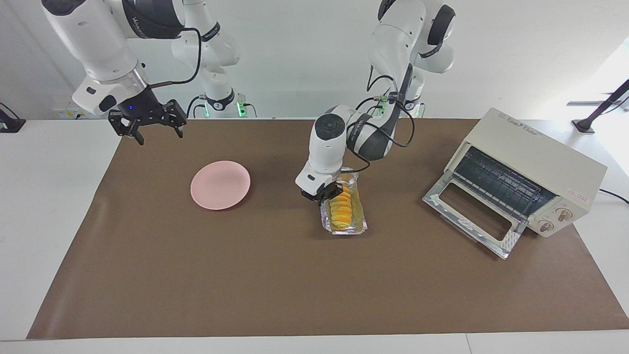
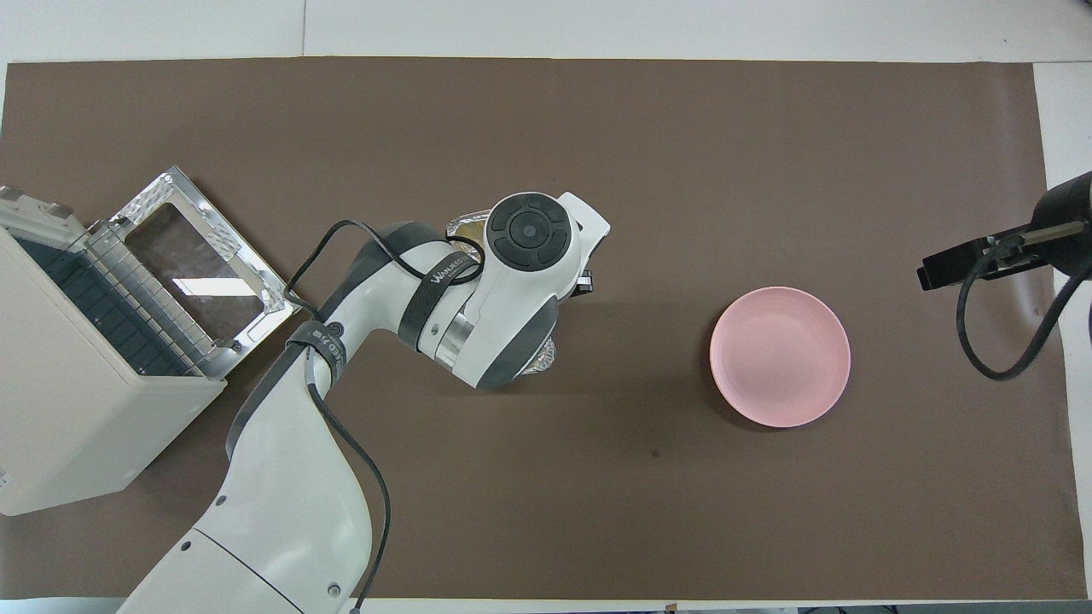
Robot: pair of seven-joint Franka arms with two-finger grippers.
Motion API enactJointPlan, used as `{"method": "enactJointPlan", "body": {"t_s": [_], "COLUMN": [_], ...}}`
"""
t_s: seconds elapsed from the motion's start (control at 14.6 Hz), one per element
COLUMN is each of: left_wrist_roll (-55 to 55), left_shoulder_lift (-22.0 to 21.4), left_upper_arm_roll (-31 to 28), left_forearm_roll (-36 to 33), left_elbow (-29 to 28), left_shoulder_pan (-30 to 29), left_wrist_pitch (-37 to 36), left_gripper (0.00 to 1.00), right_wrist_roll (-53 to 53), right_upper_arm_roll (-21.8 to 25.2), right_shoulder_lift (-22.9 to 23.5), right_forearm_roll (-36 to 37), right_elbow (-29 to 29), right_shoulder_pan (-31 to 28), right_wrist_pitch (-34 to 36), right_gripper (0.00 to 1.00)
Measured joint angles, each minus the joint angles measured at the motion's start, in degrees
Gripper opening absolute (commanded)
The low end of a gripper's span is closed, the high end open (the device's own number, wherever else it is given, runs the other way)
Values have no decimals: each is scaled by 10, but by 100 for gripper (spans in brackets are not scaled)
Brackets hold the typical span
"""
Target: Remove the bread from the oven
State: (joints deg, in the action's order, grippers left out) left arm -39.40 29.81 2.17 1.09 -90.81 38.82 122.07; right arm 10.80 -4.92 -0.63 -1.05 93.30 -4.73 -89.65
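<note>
The golden ridged bread (image 1: 341, 209) lies in a crinkled silver foil tray (image 1: 362, 222) on the brown mat, between the pink plate (image 1: 220, 185) and the cream-white oven (image 1: 540, 162). The oven's glass door (image 1: 469, 219) hangs open and the rack inside is bare. My left gripper (image 1: 322, 193) is shut on the rim of the foil tray at the side toward the plate. In the overhead view the left arm covers the bread; only foil edges (image 2: 463, 226) show. My right gripper (image 1: 148, 129) is open and waits above the mat's edge near the plate.
The oven (image 2: 77, 409) stands at the left arm's end of the table, with its door (image 2: 194, 266) lying out over the mat. The plate (image 2: 780, 356) sits toward the right arm's end. The right gripper (image 2: 949, 268) hovers at the mat's edge.
</note>
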Motion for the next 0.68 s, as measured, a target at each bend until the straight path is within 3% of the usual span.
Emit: {"method": "enactJointPlan", "body": {"t_s": [0.07, 0.14, 0.48, 0.68], "left_wrist_roll": [1, 1, 1, 9], "left_shoulder_lift": [0, 0, -9, -77], "left_upper_arm_roll": [-1, -2, -19, -26], "left_forearm_roll": [7, 18, 34, 34], "left_elbow": [0, 1, 16, 27], "left_shoulder_pan": [0, 0, -14, -88], "left_wrist_pitch": [0, 0, -20, -124], "left_gripper": [82, 100, 100, 100], "right_wrist_roll": [0, 0, 0, 0], "right_upper_arm_roll": [0, 0, 0, -5], "right_shoulder_lift": [0, 0, 0, -1], "right_forearm_roll": [0, 0, 0, 0], "right_elbow": [0, 0, 0, 0], "right_shoulder_pan": [0, 0, -1, 1], "right_wrist_pitch": [0, 0, 16, 16], "right_gripper": [100, 100, 100, 100]}}
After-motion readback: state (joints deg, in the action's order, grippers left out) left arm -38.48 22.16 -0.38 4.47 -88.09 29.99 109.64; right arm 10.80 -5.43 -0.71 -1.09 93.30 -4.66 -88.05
